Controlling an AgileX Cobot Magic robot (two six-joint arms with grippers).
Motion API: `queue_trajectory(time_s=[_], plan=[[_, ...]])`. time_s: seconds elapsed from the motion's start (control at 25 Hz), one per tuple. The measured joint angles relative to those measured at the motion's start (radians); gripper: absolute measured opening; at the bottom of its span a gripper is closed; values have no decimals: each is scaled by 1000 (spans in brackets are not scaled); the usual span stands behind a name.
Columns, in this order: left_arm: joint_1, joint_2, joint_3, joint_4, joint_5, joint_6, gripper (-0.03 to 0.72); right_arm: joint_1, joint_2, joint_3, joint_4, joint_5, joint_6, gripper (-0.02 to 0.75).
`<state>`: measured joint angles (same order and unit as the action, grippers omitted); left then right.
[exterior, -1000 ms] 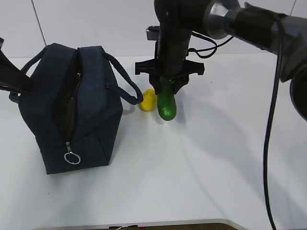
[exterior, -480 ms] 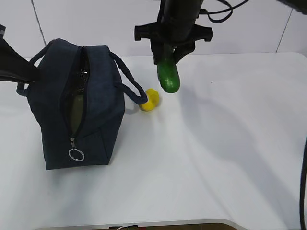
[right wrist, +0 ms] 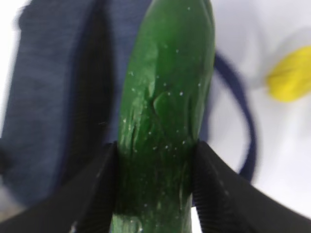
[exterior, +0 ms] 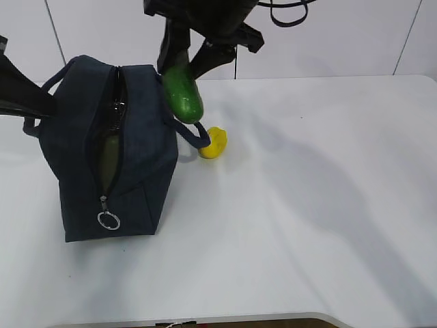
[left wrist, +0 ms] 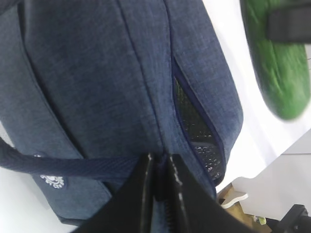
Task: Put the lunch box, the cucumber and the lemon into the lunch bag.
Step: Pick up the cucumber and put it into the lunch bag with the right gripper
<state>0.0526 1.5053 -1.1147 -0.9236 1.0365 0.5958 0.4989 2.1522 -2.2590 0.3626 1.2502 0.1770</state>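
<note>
Right tool (right wrist: 155,182) is clamped on the cucumber (exterior: 183,92), which hangs end-down in the air just beside the lunch bag (exterior: 136,143), over its right handle; that orientation looks chosen so it drops straight through the zipper slot. Left tool (left wrist: 158,194) is closed on the bag's fabric at the far end, probably to steady it and hold the mouth open. Lemon (exterior: 214,143) sits on the tabletop (exterior: 307,205), touching the bag's handle; lunch box partly visible inside the bag.

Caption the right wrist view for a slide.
Right claw grips the cucumber above the bag; lemon beyond.
</note>
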Motion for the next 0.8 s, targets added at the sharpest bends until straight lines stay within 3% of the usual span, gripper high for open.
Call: queue_trajectory(time_s=[0.2,0.8], plan=[[0,0,0,-9,-1,4,11,4,0,0,125,0,-32,364],[0,0,0,-46,-9,17,11,79,78,0,223,-84,-48,364]])
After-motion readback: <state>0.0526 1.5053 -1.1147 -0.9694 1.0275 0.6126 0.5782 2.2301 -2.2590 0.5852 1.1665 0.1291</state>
